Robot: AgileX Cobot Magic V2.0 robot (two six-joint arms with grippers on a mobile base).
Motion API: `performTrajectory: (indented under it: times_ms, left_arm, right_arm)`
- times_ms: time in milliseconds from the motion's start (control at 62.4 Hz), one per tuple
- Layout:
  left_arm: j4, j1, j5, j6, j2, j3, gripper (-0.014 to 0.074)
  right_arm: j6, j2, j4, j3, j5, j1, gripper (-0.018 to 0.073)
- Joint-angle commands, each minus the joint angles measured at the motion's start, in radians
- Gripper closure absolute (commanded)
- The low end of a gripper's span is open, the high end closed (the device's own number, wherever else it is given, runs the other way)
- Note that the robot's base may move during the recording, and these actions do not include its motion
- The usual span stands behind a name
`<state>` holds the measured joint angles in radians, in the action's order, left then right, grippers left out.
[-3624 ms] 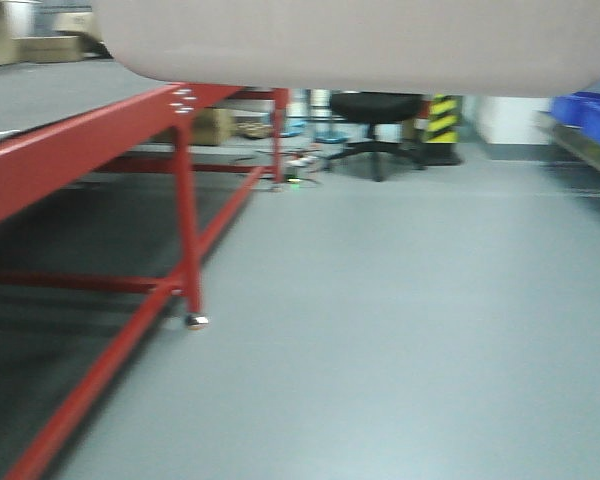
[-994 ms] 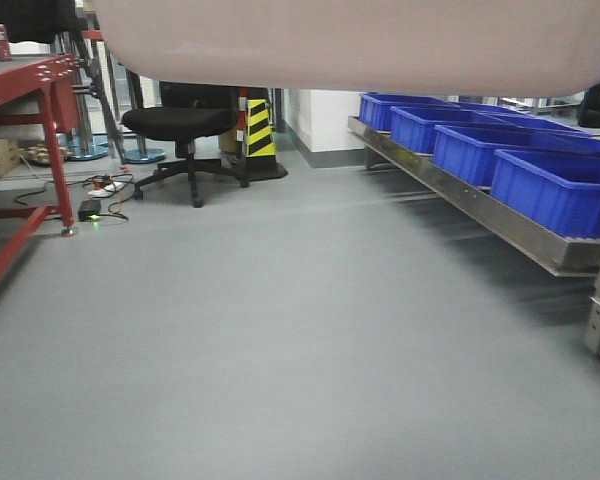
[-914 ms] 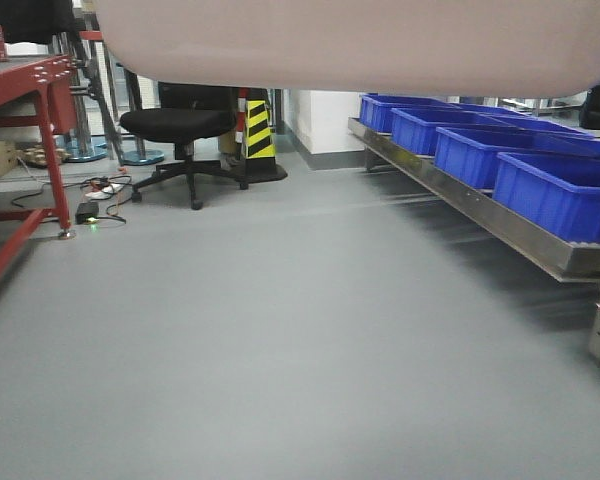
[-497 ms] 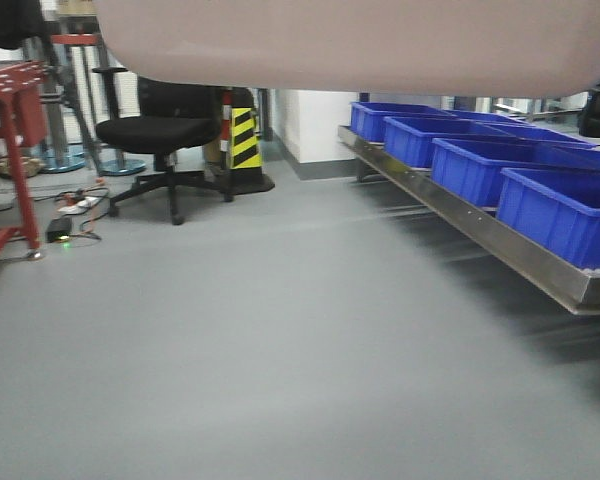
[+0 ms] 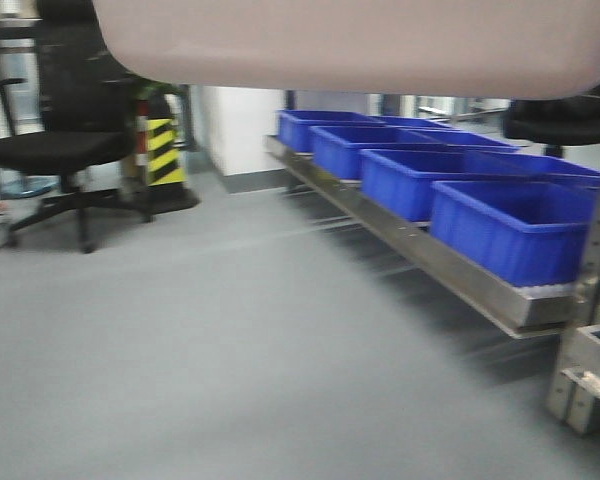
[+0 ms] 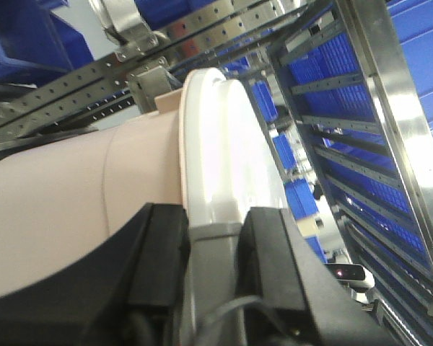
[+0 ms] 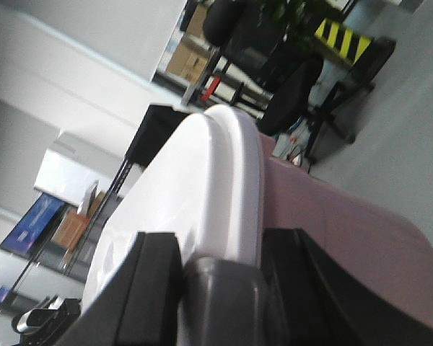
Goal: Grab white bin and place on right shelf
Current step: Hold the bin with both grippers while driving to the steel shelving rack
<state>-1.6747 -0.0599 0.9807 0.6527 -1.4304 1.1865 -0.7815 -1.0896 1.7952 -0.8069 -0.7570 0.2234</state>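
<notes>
The white bin [image 5: 360, 45] hangs in the air and fills the top of the front view, its whitish-pink underside showing. In the left wrist view my left gripper [image 6: 215, 249] is shut on the bin's grey handle [image 6: 215, 267], with the pink tub wall [image 6: 72, 209] and glossy white lid [image 6: 227, 151] beyond. In the right wrist view my right gripper [image 7: 220, 285] is shut on the other grey handle [image 7: 224, 299], beside the lid [image 7: 195, 187] and tub wall [image 7: 332, 231]. The steel shelf [image 5: 420, 255] runs along the right, with a perforated upright [image 5: 595, 290].
Several blue plastic bins [image 5: 510, 225] sit in a row on the low steel shelf. A black office chair [image 5: 55, 150] and a yellow-black striped post [image 5: 160, 150] stand at the left. Grey floor [image 5: 230, 360] spreads ahead. Perforated racks with blue bins [image 6: 346, 108] show behind the lid.
The view has swung right: the red table has left the frame, the chair and striped post slid left, and the steel shelf with blue bins is nearer. The bin stays held.
</notes>
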Motion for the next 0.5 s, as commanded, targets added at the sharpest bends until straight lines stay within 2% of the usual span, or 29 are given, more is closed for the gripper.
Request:
performTrajectory:
  times_ms: [0, 481]
  left_arm:
    - [-0.043, -0.058, 0.345, 0.01, 0.046, 0.036, 0.0637]
    - [-0.043, -0.058, 0.345, 0.01, 0.046, 0.036, 0.0637]
  right_arm:
    - [-0.006, 0.033, 0.088, -0.044, -0.244, -0.036, 0.0494]
    - [-0.006, 0.033, 0.088, -0.044, -0.243, -0.036, 0.0494]
